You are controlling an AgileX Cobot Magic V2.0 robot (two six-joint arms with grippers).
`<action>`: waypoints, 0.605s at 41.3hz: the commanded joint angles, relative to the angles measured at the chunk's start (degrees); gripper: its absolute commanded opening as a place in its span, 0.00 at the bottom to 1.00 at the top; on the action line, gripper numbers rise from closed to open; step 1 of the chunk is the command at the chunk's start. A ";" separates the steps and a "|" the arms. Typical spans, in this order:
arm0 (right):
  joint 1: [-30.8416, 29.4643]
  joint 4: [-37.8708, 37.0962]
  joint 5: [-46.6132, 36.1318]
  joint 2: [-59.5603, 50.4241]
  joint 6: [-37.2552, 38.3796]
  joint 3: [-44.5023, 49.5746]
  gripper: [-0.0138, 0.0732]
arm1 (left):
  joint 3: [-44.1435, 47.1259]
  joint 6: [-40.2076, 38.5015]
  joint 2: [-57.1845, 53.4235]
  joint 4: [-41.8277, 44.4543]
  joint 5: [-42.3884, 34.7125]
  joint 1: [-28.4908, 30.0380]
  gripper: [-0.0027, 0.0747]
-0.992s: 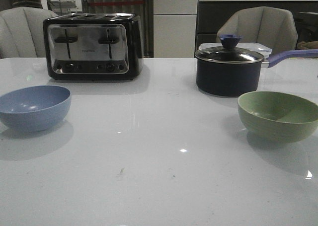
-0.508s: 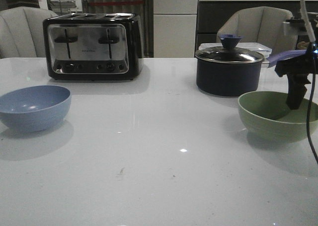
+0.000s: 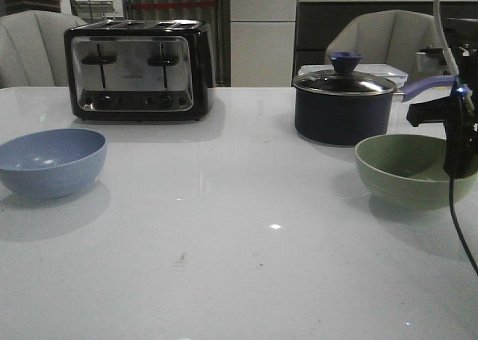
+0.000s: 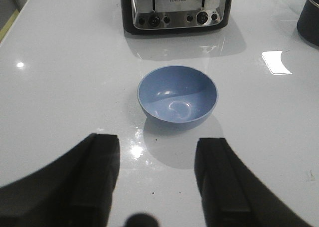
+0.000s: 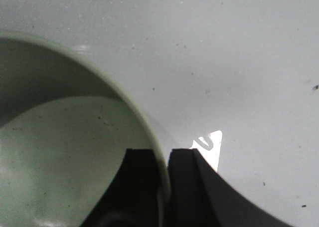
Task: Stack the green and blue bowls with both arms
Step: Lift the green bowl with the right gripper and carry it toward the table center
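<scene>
The pale green bowl [image 3: 407,170] sits at the right of the white table. My right gripper [image 3: 459,161] is closing on its right rim. In the right wrist view one finger is inside the green bowl [image 5: 60,152] and one outside, with the rim between them. The dusty blue bowl [image 3: 51,161] sits at the left of the table. In the left wrist view the blue bowl [image 4: 177,96] lies ahead of my left gripper [image 4: 157,157], which is open, empty and above the table. The left gripper is out of the front view.
A chrome and black toaster [image 3: 138,69] stands at the back left; it also shows in the left wrist view [image 4: 177,7]. A dark navy lidded saucepan [image 3: 343,104] with a long handle stands just behind the green bowl. The right arm's black cable [image 3: 457,220] hangs down at the right edge.
My right arm came in from the right over the green bowl and lowered, and its gripper began closing on the bowl's right rim. The bowl has shifted slightly. The blue bowl has not moved.
</scene>
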 commanded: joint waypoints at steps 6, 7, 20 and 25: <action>1.44 -0.85 1.95 -7.71 -1.41 -1.45 0.22 | -1.64 -0.26 0.61 -0.34 -4.53 -0.42 0.55; 1.92 -0.70 1.99 -8.79 -1.41 -1.45 0.22 | -1.64 -0.26 0.61 -0.34 -4.53 -0.42 0.55; 14.26 5.11 2.06 -14.81 -1.41 -1.39 0.22 | -1.64 -0.26 0.61 -0.34 -4.53 -0.42 0.55; 18.87 7.53 0.55 -13.81 -1.41 -0.70 0.22 | -1.64 -0.26 0.61 -0.34 -4.53 -0.42 0.55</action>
